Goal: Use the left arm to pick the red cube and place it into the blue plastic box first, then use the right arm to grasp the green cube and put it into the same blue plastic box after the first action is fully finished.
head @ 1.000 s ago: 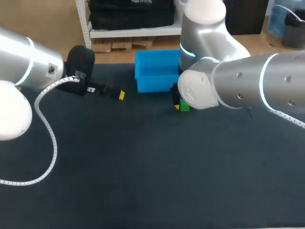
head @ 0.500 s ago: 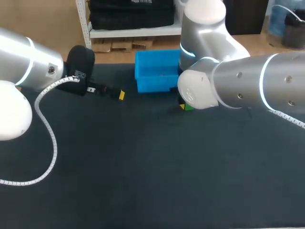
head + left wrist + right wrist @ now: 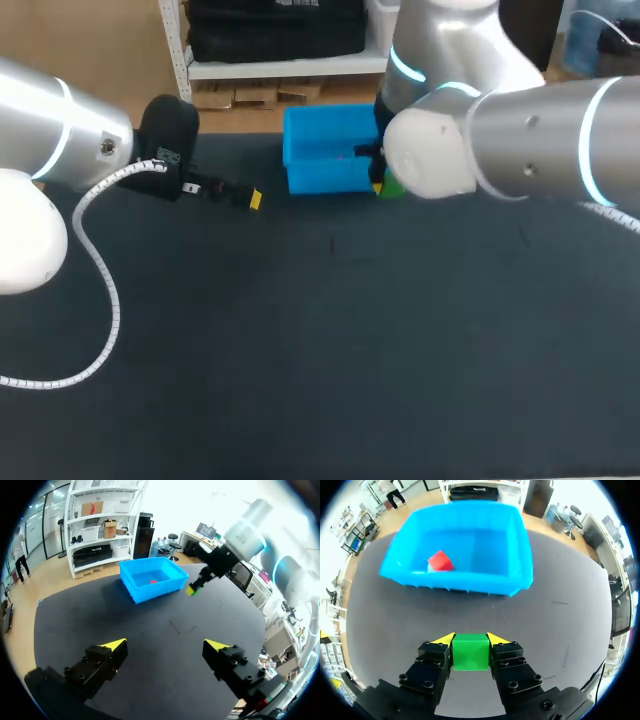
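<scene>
Dark matte table top (image 3: 320, 350). The open-topped blue plastic box (image 3: 325, 176) sits toward the far edge, about mid-width in the head view. The small red cube (image 3: 439, 560) lies on the box floor, tilted, near one side wall; it also shows as a red speck inside the box from the left wrist view (image 3: 153, 581). The right gripper (image 3: 470, 640) has its jaws clamped on the small green cube (image 3: 470, 651), one yellow-tipped finger (image 3: 445, 639) pressed against each opposite face. The cube is just outside the box, short of its near wall (image 3: 465, 582), not over the opening. From the left wrist view the green cube (image 3: 192, 590) hangs in the right gripper (image 3: 196, 586), clear of the table surface, beside the box's corner. The left gripper (image 3: 165, 645) has its jaws wide apart with nothing between them. It hangs above bare table, well apart from the box, to the box's left in the head view (image 3: 250, 198).
</scene>
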Robot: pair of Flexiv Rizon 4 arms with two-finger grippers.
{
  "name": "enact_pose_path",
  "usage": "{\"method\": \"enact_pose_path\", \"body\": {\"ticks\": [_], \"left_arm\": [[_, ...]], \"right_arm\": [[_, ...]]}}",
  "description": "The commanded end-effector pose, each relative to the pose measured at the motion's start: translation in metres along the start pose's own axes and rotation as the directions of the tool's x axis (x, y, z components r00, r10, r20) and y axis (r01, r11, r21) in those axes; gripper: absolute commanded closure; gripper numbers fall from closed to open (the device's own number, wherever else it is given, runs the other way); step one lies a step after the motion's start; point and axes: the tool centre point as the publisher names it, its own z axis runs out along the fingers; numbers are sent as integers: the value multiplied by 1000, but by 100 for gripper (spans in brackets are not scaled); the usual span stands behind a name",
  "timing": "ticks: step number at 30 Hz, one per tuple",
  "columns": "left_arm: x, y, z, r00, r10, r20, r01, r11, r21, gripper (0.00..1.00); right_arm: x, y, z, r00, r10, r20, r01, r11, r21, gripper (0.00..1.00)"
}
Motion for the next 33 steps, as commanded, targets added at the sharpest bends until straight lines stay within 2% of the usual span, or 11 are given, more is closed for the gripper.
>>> {"method": "enact_pose_path", "body": {"ticks": [1,5,11,15,17,22,25,33], "left_arm": [[1,2,0,1000,2,5,-2,1000,7,0],[1,2,0,1000,2,5,-2,1000,7,0],[1,2,0,1000,2,5,-2,1000,7,0],[1,2,0,1000,2,5,-2,1000,7,0],[1,2,0,1000,2,5,-2,1000,7,0],[1,2,0,1000,2,5,-2,1000,7,0],[1,2,0,1000,2,5,-2,1000,7,0],[1,2,0,1000,2,5,-2,1000,7,0]], "right_arm": [[15,-4,-51,996,-5,87,8,1000,-30,100],[15,0,-75,990,-12,143,20,998,-54,100],[20,2,-84,985,-15,170,27,997,-70,100],[22,4,-86,973,-8,232,33,994,-101,100],[21,4,-86,956,-24,293,51,995,-85,100],[17,4,-85,922,-13,386,63,991,-118,100],[16,8,-85,914,-14,406,71,990,-124,100],[18,14,-81,918,-20,397,80,988,-135,100]]}}
